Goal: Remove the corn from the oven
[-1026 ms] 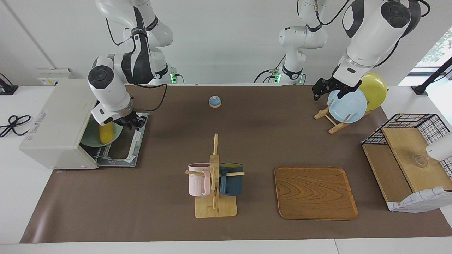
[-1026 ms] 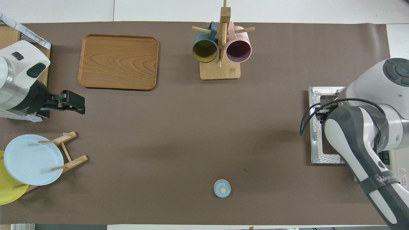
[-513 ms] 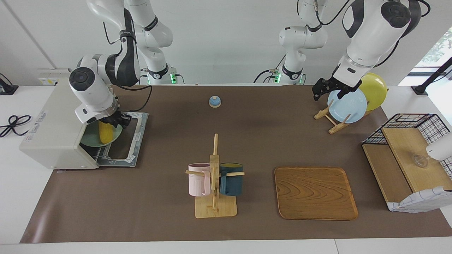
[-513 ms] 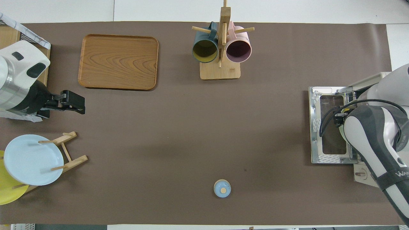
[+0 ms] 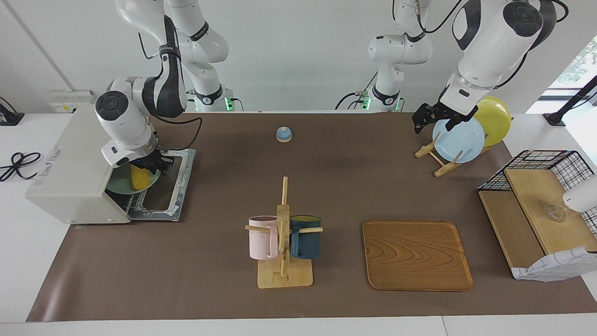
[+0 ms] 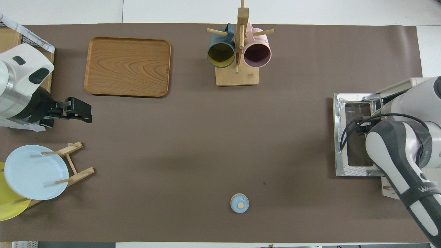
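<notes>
Reaching down at the open mouth of the oven (image 5: 70, 177), I had my right gripper (image 5: 150, 164) directly over the corn (image 5: 138, 178), which lay on a green plate (image 5: 122, 185) on the rack just inside the opening, above the dropped-down door (image 5: 169, 186). The cob's long axis ran roughly from the end nearer the robots toward the end farther from them, across the oven's mouth instead of into it, and my wrist covered its nearer end, so only the farther half showed yellow below my hand. I could not tell whether my fingers were closed on the cob or merely straddling it; they were partly drawn in, and I judged a grasp was being made or was about to be. My right arm was plainly the one for this job, since the oven sat at its end of the table; my left gripper (image 5: 436, 120) waited with its fingers spread wide and holding nothing, up over the rack with the blue plate (image 5: 458, 140) at the other end. The facing view showed the corn, the plate and my fingers; in the overhead view my own forearm hid them, leaving only the door (image 6: 355, 137) and a corner of the oven.
</notes>
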You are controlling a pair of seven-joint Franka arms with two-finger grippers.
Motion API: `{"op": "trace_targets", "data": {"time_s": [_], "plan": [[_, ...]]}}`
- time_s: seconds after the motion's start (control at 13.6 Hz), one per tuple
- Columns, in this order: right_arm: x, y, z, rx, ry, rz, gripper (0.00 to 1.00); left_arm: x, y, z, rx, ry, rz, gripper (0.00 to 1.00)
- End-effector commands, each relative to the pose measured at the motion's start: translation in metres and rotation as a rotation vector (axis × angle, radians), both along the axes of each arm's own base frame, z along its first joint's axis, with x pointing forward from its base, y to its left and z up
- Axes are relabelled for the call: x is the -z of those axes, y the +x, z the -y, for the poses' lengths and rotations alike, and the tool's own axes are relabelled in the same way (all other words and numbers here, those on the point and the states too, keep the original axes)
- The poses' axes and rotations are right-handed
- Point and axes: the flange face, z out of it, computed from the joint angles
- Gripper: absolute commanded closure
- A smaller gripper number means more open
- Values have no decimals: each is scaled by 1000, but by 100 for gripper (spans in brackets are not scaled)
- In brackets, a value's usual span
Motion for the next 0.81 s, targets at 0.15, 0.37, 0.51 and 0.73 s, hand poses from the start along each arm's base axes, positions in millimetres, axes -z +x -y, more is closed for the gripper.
{"op": "trace_targets", "data": {"time_s": [0.15, 0.37, 0.51, 0.73], "plan": [[1, -16, 1, -38, -4, 0, 100, -4, -4, -3, -5, -12, 4, 0], [-5, -16, -1, -105, -52, -42, 100, -3, -4, -4, -5, -12, 2, 0], [-24, -2, -27, -138, -65, -63, 100, -3, -4, -4, -5, -12, 2, 0], [-58, 16, -128, -151, -107, -59, 100, -3, -4, -4, -5, -12, 2, 0]]}}
